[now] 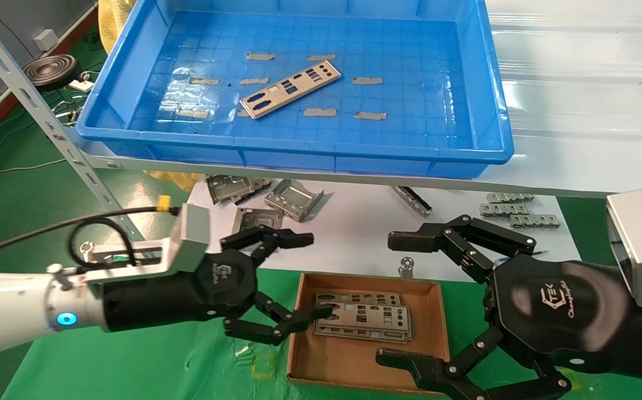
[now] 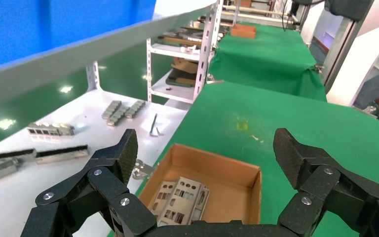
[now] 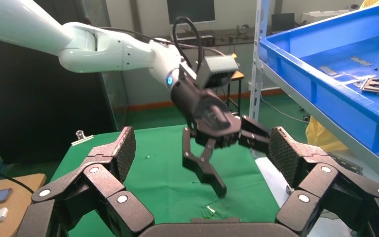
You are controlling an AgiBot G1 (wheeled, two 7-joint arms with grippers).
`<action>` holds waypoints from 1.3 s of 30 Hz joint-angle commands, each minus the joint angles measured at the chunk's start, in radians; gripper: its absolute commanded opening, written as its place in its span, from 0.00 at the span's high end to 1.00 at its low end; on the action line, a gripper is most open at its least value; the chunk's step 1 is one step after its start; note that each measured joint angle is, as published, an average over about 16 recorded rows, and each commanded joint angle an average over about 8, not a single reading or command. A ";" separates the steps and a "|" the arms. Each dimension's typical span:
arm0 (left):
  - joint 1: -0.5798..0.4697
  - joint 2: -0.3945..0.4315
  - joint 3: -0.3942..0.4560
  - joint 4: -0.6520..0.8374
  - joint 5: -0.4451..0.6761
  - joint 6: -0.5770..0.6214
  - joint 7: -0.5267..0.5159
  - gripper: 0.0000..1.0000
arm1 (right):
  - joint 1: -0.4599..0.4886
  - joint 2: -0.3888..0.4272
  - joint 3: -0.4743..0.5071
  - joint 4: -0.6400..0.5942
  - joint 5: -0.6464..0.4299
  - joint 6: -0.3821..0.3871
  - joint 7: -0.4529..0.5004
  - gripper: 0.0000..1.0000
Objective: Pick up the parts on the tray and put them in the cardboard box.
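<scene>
One part [image 1: 290,89] remains on the tray [image 1: 299,153]. It lies flat near the middle of the grid floor, long axis running diagonally from the near left to the far right. Short grey tape strips [image 1: 320,111] are scattered around it; none lies on it.

The tray sits on an upper shelf, above and beyond both grippers. The left gripper [image 1: 304,276] hovers wide open and empty at the left edge of the cardboard box [image 1: 367,366], its lower finger reaching over the box rim above the stacked plates [image 1: 362,319] already inside. The right gripper [image 1: 404,297] hovers wide open and empty over the right side of the box.

Judged from the head view, the remaining part lies slightly left of the tray's centre, so the left gripper appears the nearer one. The move would have to go up and forward over the tray's near rim, which stands between gripper and part. The thin plate lying flat on the floor offers little edge to grip; closing across its short width looks the likelier approach.

Folded metal brackets [image 1: 293,199] and connector strips [image 1: 510,197] lie on the white lower shelf [image 1: 354,250] behind the box, outside the path
</scene>
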 commanded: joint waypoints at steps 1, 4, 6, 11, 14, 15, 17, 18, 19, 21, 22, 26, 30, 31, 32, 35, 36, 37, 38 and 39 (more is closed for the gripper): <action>0.011 -0.020 -0.014 -0.031 -0.008 0.002 -0.018 0.00 | 0.000 0.000 0.000 0.000 0.000 0.000 0.000 0.00; 0.027 -0.051 -0.036 -0.077 -0.020 0.004 -0.044 0.00 | 0.000 0.000 0.000 0.000 0.000 0.000 0.000 0.00; 0.038 -0.072 -0.050 -0.108 -0.028 0.005 -0.063 0.00 | 0.000 0.000 0.000 0.000 0.000 0.000 0.000 0.00; 0.065 -0.123 -0.086 -0.185 -0.048 0.009 -0.107 0.00 | 0.000 0.000 0.000 0.000 0.000 0.000 0.000 0.00; 0.081 -0.154 -0.107 -0.231 -0.060 0.012 -0.134 0.00 | 0.000 0.000 0.000 0.000 0.000 0.000 0.000 0.00; 0.086 -0.164 -0.114 -0.246 -0.064 0.012 -0.143 0.00 | 0.000 0.000 0.000 0.000 0.000 0.000 0.000 0.00; 0.097 -0.184 -0.129 -0.277 -0.072 0.014 -0.161 0.00 | 0.000 0.000 0.000 0.000 0.000 0.000 0.000 0.00; 0.102 -0.195 -0.136 -0.292 -0.076 0.015 -0.170 0.00 | 0.000 0.000 0.000 0.000 0.000 0.000 0.000 0.00; 0.108 -0.205 -0.143 -0.307 -0.080 0.015 -0.179 0.00 | 0.000 0.000 0.000 0.000 0.000 0.000 0.000 0.00; 0.119 -0.225 -0.157 -0.338 -0.088 0.017 -0.197 0.00 | 0.000 0.000 0.000 0.000 0.000 0.000 0.000 0.00; 0.124 -0.235 -0.164 -0.353 -0.091 0.018 -0.205 0.00 | 0.000 0.000 0.000 0.000 0.000 0.000 0.000 0.00; 0.146 -0.276 -0.193 -0.415 -0.107 0.021 -0.241 0.00 | 0.000 0.000 0.000 0.000 0.000 0.000 0.000 0.00; 0.167 -0.317 -0.221 -0.476 -0.123 0.024 -0.277 0.00 | 0.000 0.000 0.000 0.000 0.000 0.000 0.000 0.00; 0.172 -0.327 -0.228 -0.491 -0.127 0.025 -0.286 0.00 | 0.000 0.000 0.000 0.000 0.000 0.000 0.000 0.00; 0.178 -0.338 -0.236 -0.507 -0.131 0.026 -0.295 0.00 | 0.000 0.000 0.000 0.000 0.000 0.000 0.000 0.00; 0.192 -0.364 -0.254 -0.547 -0.142 0.028 -0.318 0.00 | 0.000 0.000 0.000 0.000 0.000 0.000 0.000 0.00; 0.196 -0.373 -0.260 -0.560 -0.145 0.028 -0.326 0.00 | 0.000 0.000 0.000 0.000 0.000 0.000 0.000 0.00; 0.201 -0.381 -0.266 -0.572 -0.148 0.029 -0.332 0.00 | 0.000 0.000 0.000 0.000 0.000 0.000 0.000 0.00; 0.204 -0.387 -0.270 -0.582 -0.151 0.030 -0.337 0.00 | 0.000 0.000 0.000 0.000 0.000 0.000 0.000 0.00; 0.207 -0.393 -0.274 -0.591 -0.153 0.030 -0.341 0.00 | 0.000 0.000 0.000 0.000 0.000 0.000 0.000 0.00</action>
